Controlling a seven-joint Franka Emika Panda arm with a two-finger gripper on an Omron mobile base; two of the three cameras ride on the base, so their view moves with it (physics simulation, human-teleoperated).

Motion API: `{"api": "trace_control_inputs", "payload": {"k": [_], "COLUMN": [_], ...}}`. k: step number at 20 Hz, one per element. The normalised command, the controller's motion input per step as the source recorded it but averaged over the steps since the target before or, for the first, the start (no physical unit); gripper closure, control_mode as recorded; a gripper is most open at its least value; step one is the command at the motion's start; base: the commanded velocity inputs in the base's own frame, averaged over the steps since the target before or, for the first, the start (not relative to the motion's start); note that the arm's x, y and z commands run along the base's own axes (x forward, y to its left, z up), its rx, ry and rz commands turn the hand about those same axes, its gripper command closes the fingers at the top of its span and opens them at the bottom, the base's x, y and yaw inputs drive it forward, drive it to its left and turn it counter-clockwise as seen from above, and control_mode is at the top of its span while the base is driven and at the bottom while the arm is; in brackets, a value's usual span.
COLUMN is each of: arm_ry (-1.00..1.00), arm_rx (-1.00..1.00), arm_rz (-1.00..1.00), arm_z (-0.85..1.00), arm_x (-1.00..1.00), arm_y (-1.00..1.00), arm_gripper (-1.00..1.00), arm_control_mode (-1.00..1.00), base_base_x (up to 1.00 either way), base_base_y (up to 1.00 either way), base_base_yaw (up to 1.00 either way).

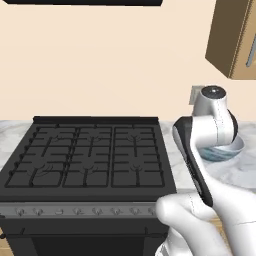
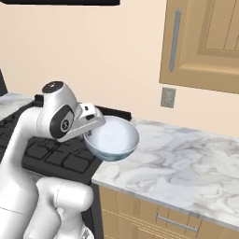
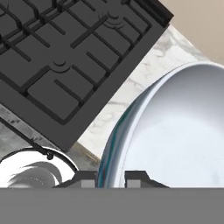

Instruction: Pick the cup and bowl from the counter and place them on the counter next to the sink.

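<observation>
— marble worktop (image 2: pixel 186 163) runs right of the black stove (image 1: pixel 85 160), wooden cupboard (image 2: pixel 205 42) up on the wall.
— where's the bowl (image 2: pixel 112 137)?
— in the air above the worktop's left end, just by the stove edge. pale, with a blue-green outside.
— and the claw (image 3: pixel 110 178)?
— clamped on the bowl's rim, one fingertip (image 3: pixel 136 178) inside, the other outside.

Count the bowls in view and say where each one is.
1. The bowl is held by its rim in the gripper, above the counter edge beside the stove.
</observation>
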Motion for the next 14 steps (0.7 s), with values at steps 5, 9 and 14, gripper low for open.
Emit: {"api": "trace_control_inputs", "payload": {"k": [5, 9, 14], "arm_ry": [-0.01, -0.02, 0.00], "arm_rx": [0.00, 0.00, 0.00], "arm_rz": [0.06, 0.03, 0.02], "arm_z": [-0.10, -0.06, 0.00], "arm_x": [-0.35, -0.39, -0.53], "arm_y": [0.35, 0.29, 0.19], "arm_gripper": [1.00, 1.00, 1.00], "arm_control_mode": [-1.00, -1.00, -1.00], "base_base_x": [0.00, 0.00, 0.00], "base_base_y": [0.00, 0.00, 0.00], "base_base_yaw": [0.00, 0.00, 0.00]}}
